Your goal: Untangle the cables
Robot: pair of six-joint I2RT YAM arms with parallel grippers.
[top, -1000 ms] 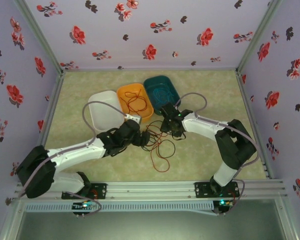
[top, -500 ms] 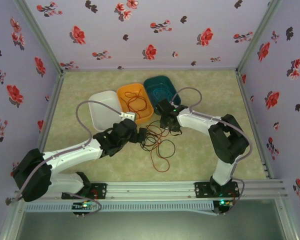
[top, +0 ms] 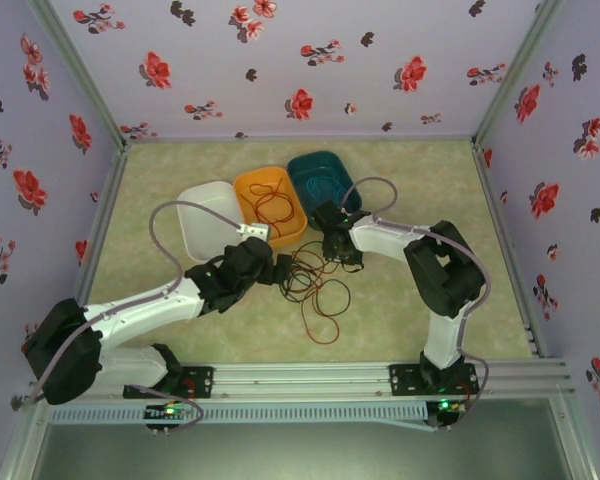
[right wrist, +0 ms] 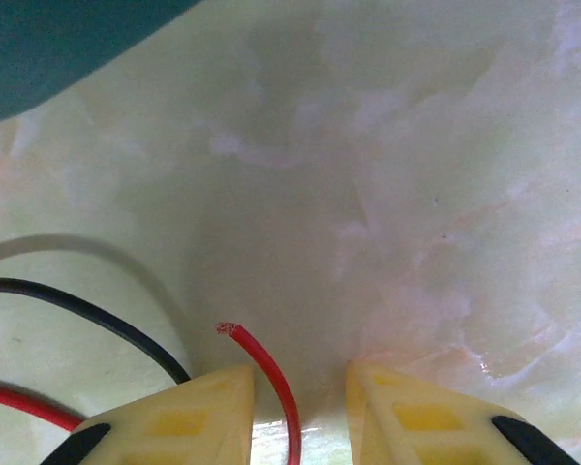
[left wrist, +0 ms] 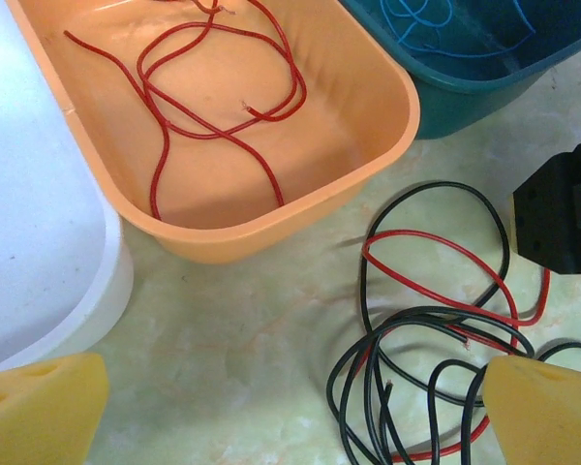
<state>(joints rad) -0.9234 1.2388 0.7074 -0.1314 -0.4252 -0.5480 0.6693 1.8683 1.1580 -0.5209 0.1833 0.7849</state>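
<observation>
A tangle of black cable (top: 298,283) and red cable (top: 323,312) lies on the table in front of the bins. My left gripper (top: 272,268) sits at its left side, jaws open wide, with black loops (left wrist: 416,387) beside the right finger (left wrist: 547,412) and nothing gripped. My right gripper (top: 336,250) is low over the tangle's far right edge. Its jaws are open, and a free red cable end (right wrist: 271,378) rises between the fingers (right wrist: 174,426) untouched. More red cable (left wrist: 213,97) lies in the orange bin (left wrist: 368,145). Blue cable (left wrist: 436,19) lies in the teal bin (left wrist: 484,87).
A white bin (top: 206,218) stands left of the orange bin (top: 242,186) and teal bin (top: 302,165), all just behind the grippers. The right gripper's black body (left wrist: 562,208) is close to the tangle in the left wrist view. Floral walls enclose the table.
The right arm's elbow has swung left and its gripper has come down slightly over the tangle. The left gripper has drawn back a little to the left.
</observation>
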